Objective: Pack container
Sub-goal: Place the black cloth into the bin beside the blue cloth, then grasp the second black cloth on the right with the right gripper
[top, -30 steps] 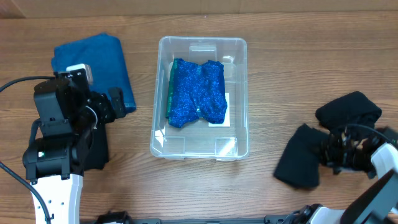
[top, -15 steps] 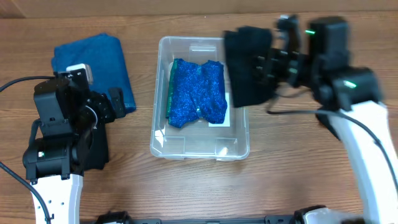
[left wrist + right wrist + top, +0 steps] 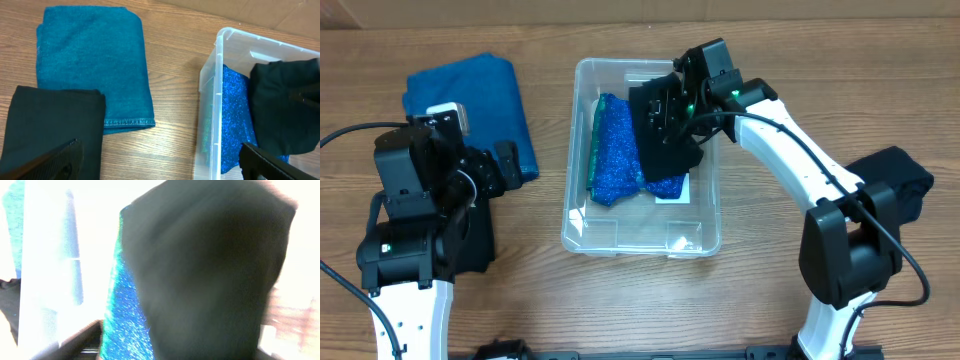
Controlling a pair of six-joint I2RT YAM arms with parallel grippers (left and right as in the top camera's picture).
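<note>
I find the container at frame centre: light, rigid, slick plastic, best taken by its rim. My right gripper hangs over it, apparently letting go of a limp black cloth, though its wrist view is blurred. The left gripper stands spread and empty.

In the overhead view, bright, even light falls from above. Shadows on the tabletop are soft and short, and small white glints sit on the near corners of the container. The left wrist view is sharp and evenly lit to the left of the container, though the fingers of the left tool are dark and out of focus. The right wrist view is overexposed: the container's walls wash out to white, and the black cloth inside it is smeared with blur, its edges soft.
</note>
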